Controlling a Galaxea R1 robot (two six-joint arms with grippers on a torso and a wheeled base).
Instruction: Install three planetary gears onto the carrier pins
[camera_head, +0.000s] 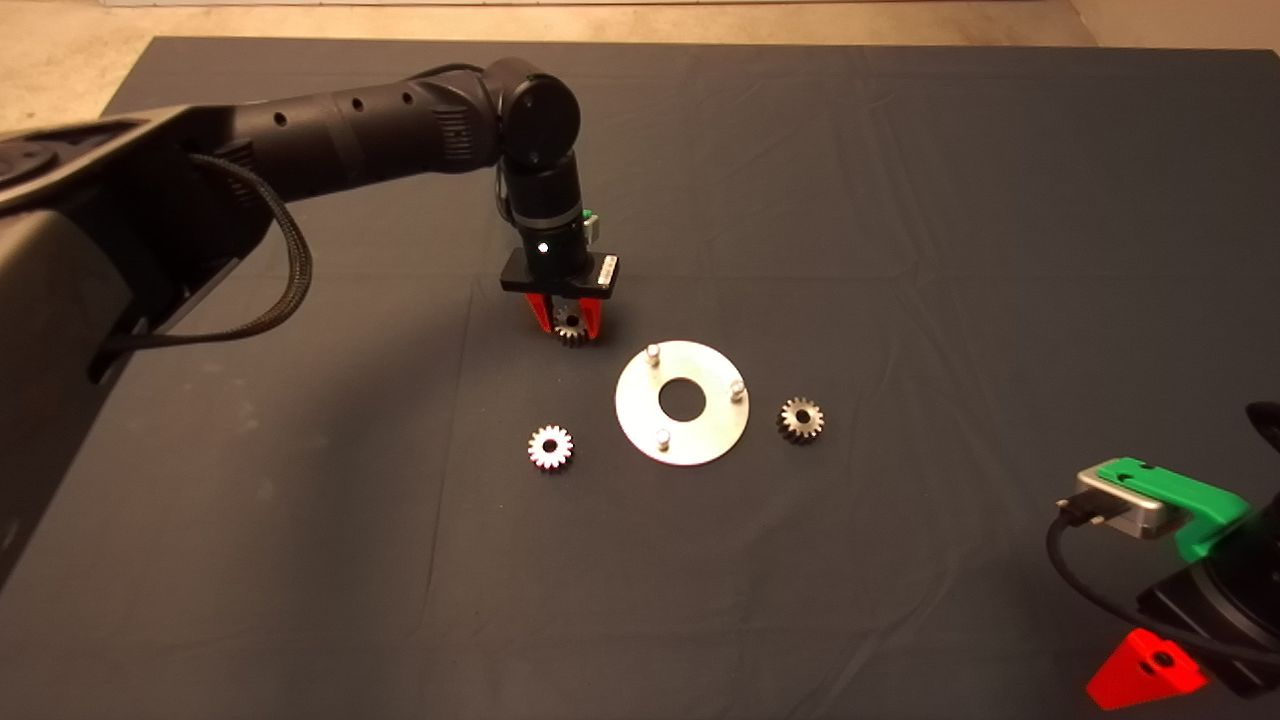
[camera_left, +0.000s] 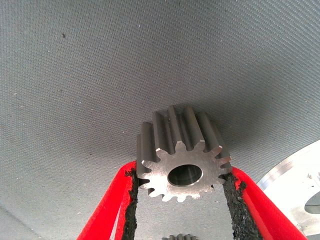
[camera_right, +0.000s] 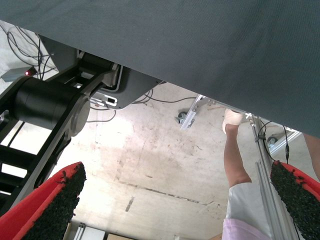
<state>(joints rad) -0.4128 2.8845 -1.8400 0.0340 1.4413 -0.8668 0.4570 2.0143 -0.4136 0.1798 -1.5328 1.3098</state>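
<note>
My left gripper (camera_head: 568, 322) is shut on one planetary gear (camera_left: 182, 170), held by its toothed rim just to the far left of the carrier disc (camera_head: 640, 400). The disc lies flat on the mat with three bare carrier pins (camera_head: 653, 352), (camera_head: 737, 386), (camera_head: 662, 437) standing around its centre hole. A second gear (camera_head: 550, 447) lies on the mat to the left of the disc. A third gear (camera_head: 800, 420) lies to its right. The disc's edge (camera_left: 295, 180) shows in the left wrist view. My right gripper (camera_head: 1150, 675) waits open at the mat's lower right.
The dark mat (camera_head: 900, 200) has creases around the disc. The left arm (camera_head: 350, 130) reaches in over the mat's far left. Past the mat's edge, the right wrist view shows the floor, the robot's base (camera_right: 50, 105) and a person's leg (camera_right: 235, 160).
</note>
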